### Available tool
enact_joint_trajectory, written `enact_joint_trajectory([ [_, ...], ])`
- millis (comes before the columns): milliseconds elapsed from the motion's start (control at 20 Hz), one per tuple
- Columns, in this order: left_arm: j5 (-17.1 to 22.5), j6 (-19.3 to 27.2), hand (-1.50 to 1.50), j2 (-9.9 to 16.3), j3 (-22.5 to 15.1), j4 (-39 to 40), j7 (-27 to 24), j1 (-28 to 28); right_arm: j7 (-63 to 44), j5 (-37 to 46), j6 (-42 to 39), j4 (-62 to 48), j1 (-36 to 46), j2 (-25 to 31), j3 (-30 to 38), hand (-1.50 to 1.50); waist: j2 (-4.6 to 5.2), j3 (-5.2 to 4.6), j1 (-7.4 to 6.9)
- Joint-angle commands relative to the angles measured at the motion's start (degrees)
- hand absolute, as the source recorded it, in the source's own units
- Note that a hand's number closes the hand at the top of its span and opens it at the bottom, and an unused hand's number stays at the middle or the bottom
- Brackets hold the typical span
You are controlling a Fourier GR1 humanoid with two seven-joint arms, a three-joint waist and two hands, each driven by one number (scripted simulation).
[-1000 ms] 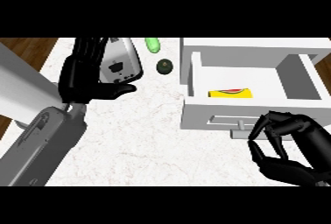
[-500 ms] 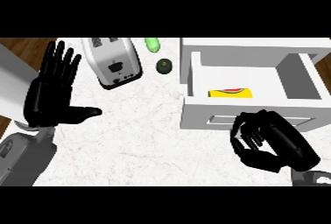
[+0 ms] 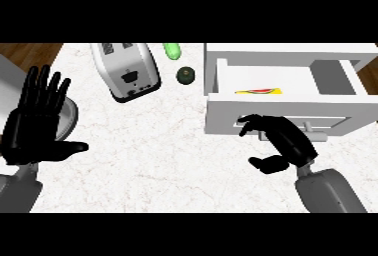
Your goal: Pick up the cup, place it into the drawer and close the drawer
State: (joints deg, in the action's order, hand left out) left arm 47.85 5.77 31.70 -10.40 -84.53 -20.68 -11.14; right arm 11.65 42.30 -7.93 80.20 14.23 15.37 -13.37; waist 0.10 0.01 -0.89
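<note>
The right hand [image 3: 284, 142], fingers curled and holding nothing, sits at the open drawer [image 3: 280, 107] front, the cup seemingly inside, so only closing remains.

White marbled counter [image 3: 155, 165], white drawer [image 3: 280, 107], silver toaster [image 3: 127, 71], black hands, perhaps a dark green avocado [image 3: 185, 74].

A silver toaster [image 3: 127, 72] lies angled on the white marble counter [image 3: 162, 165]. Right of it sits a dark avocado [image 3: 185, 75], and just above that, near the counter's far edge, a light green cucumber-like item [image 3: 173, 50].
</note>
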Motion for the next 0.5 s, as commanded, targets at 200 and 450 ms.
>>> enact_joint_trajectory([
  [200,0.8,-7.3,-1.5,1.8,6.2,-2.1,0.1,7.5,7.5,3.9,5.1,-25.0,11.9,-2.2,4.0,-1.5,0.06,0.03,-0.35],
  [450,0.5,-10.9,-1.5,0.5,8.2,-1.0,0.0,8.6,12.0,4.4,8.8,-40.9,21.3,-4.1,7.9,-1.5,0.24,0.05,-0.61],
])
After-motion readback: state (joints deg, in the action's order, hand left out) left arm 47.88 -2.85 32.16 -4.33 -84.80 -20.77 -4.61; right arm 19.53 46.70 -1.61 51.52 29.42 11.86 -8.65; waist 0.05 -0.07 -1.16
